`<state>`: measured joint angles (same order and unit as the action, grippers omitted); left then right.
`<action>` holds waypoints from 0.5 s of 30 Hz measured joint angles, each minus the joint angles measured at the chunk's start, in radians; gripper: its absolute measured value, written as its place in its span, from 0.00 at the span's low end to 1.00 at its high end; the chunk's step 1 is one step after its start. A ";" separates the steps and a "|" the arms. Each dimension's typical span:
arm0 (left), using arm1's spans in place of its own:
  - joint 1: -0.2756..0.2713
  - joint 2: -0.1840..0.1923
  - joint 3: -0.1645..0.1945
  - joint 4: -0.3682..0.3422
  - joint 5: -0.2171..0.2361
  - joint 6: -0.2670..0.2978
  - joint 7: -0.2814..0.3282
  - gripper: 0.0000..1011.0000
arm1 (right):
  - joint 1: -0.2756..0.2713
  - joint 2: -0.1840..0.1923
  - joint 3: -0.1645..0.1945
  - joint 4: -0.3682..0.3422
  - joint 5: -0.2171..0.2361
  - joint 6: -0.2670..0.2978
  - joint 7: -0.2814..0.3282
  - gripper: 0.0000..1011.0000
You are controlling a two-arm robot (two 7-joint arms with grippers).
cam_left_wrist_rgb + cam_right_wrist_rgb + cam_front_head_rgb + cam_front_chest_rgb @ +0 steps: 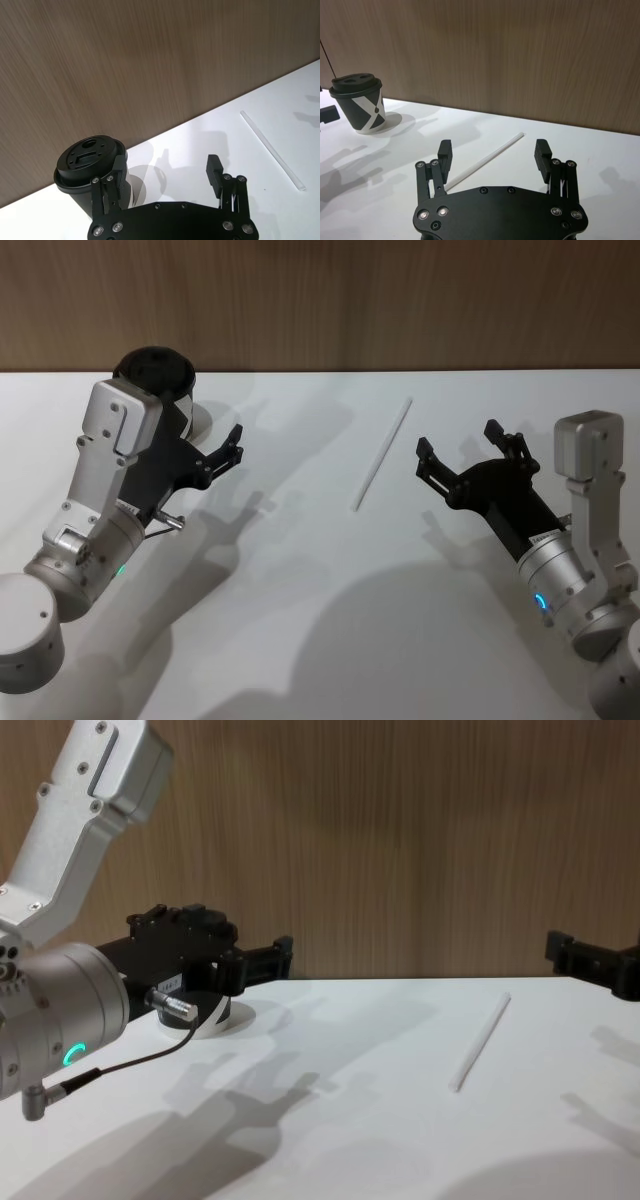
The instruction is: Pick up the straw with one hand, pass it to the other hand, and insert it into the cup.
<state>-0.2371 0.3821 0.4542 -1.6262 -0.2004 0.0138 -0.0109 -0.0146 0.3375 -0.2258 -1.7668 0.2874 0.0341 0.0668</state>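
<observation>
Right gripper: jaws apart, holding nothing, right of frame centre. One straw lies flat on the tabletop just left of them, touching neither gripper. Left gripper: jaws apart, holding nothing, beside the one cup at upper left.

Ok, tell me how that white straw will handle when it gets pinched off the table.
The straw looks thin and round, so it probably rolls if nudged. It lies flat on the table, so pinching it may be fiddly. Being so slender, it is likely light and easily crushed.
</observation>
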 joint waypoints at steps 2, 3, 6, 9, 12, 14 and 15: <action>0.000 0.000 0.000 0.000 0.000 0.000 0.000 0.99 | 0.000 0.000 0.000 0.000 0.000 0.000 0.000 0.99; 0.000 0.000 0.000 0.000 0.000 0.000 0.000 0.99 | 0.000 0.000 0.000 0.000 0.000 0.000 0.000 0.99; 0.000 0.000 0.000 0.000 0.000 0.000 0.000 0.99 | 0.000 0.000 0.000 0.000 0.000 0.000 0.000 0.99; 0.000 0.000 0.000 0.000 0.000 0.000 0.000 0.99 | 0.000 0.000 0.000 0.000 0.000 0.000 0.000 0.99; 0.000 0.000 0.000 0.000 0.000 0.000 0.000 0.99 | 0.000 0.000 0.000 0.000 0.000 0.000 0.000 0.99; 0.000 0.000 0.000 0.000 0.000 0.000 0.000 0.99 | 0.000 0.000 0.000 0.000 0.000 0.000 0.000 0.99; 0.000 0.000 0.000 0.000 0.000 0.000 0.000 0.99 | 0.000 0.000 0.000 0.000 0.000 0.000 0.000 0.99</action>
<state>-0.2371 0.3821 0.4542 -1.6262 -0.2004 0.0138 -0.0109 -0.0146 0.3375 -0.2258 -1.7668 0.2874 0.0340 0.0668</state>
